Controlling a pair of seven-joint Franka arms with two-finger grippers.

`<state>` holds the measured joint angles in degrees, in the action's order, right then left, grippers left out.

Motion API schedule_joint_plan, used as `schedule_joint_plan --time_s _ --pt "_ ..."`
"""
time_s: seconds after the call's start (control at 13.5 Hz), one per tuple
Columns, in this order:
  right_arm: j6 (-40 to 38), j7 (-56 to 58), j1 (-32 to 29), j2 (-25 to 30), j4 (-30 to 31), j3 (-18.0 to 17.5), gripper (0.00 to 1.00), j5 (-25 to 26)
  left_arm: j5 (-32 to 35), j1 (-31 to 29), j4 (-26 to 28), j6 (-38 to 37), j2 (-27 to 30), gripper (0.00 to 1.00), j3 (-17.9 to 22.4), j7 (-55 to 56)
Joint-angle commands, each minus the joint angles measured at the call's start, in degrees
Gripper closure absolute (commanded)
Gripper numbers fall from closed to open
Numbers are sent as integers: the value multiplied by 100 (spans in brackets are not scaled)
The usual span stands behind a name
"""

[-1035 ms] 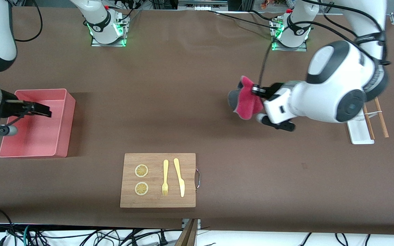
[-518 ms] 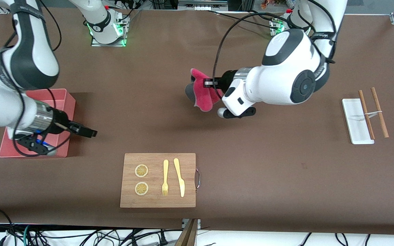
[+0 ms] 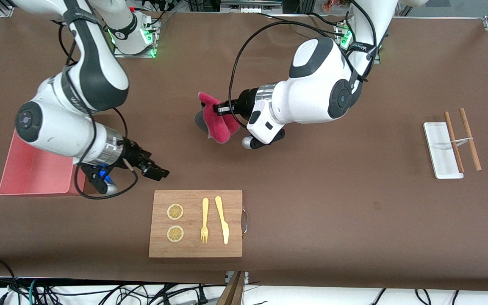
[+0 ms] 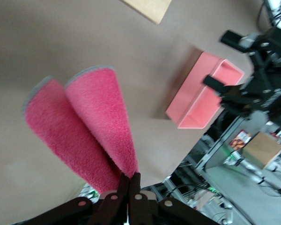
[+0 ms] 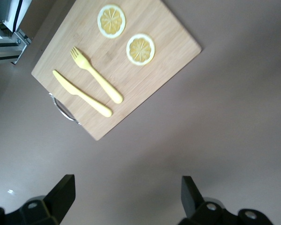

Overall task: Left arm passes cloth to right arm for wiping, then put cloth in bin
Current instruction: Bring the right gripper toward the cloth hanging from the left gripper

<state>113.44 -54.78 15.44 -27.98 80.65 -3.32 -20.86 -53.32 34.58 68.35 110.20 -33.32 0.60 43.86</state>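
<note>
A brown table (image 3: 269, 178) carries a wooden cutting board (image 3: 195, 223). Farther from the front camera than the board, toward the right arm's end, sits the bin (image 3: 36, 169). Toward the left arm's end lie a white tray (image 3: 439, 152) and two brown sticks (image 3: 468, 137) resting partly across it.

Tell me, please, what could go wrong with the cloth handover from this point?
The left gripper pinches only one edge of the cloth, which hangs folded, so the open right gripper might catch a single flap. The right gripper also hovers high above the table just beyond the cutting board, so a low pass could disturb the fork.
</note>
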Motion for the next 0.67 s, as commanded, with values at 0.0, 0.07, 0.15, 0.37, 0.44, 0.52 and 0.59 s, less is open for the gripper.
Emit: schedule_joint_plan --time_s 0.0,0.07,0.15,0.37,0.44,0.52,0.59 --pt "213 -505 143 -102 -14 33 0 -278 -162 145 -102 422 -105 100 89 88" --pt "213 -585 170 -128 -14 33 0 -322 -162 163 -102 467 -105 100 98 88" --pt "152 -621 205 -128 12 33 0 -366 -162 164 -102 468 -96 100 98 88" --pt "-216 -770 302 -128 91 33 0 -366 -170 146 -111 468 -96 100 98 158" --pt "-357 -771 302 -128 100 24 0 -366 -170 129 -111 468 -96 100 98 184" --pt "-471 -771 302 -137 109 24 0 -375 -170 111 -111 468 -79 100 98 184" --pt "-533 -771 310 -137 117 7 0 -375 -179 102 -111 468 -87 100 98 184"
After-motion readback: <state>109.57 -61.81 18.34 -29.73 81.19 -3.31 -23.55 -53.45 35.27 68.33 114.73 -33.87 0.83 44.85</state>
